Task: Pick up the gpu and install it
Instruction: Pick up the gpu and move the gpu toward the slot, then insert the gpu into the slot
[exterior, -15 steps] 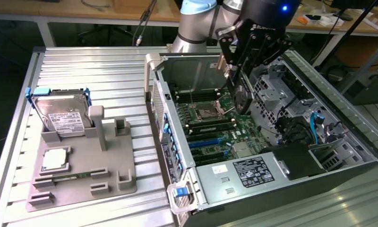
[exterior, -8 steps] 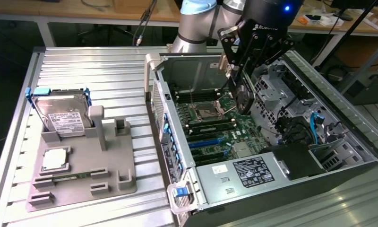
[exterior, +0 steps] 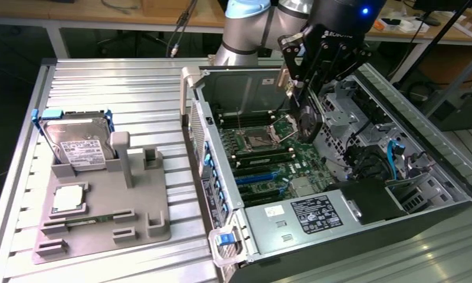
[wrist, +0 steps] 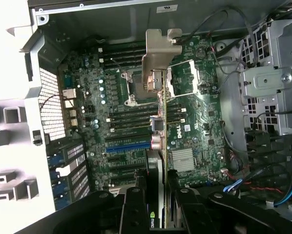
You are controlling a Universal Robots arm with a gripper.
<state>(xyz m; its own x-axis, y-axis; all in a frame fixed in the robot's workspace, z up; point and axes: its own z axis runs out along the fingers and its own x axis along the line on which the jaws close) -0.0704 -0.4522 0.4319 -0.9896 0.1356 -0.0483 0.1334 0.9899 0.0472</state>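
Open computer case [exterior: 238, 88], seen from above. The gripper [exterior: 305, 97] is clamped on the gpu [exterior: 308, 122], which hangs at 6 o'clock from it over the motherboard [exterior: 297, 150], beside the processor socket [exterior: 259, 139] and not seated. In the exterior view the card's long axis runs roughly from 11 to 5 o'clock, with the silver bracket [wrist: 160, 51] end toward 11. The blue slots [exterior: 256, 173] lie toward 7 o'clock from the card and run about 8 to 2, so the card appears crosswise to them.
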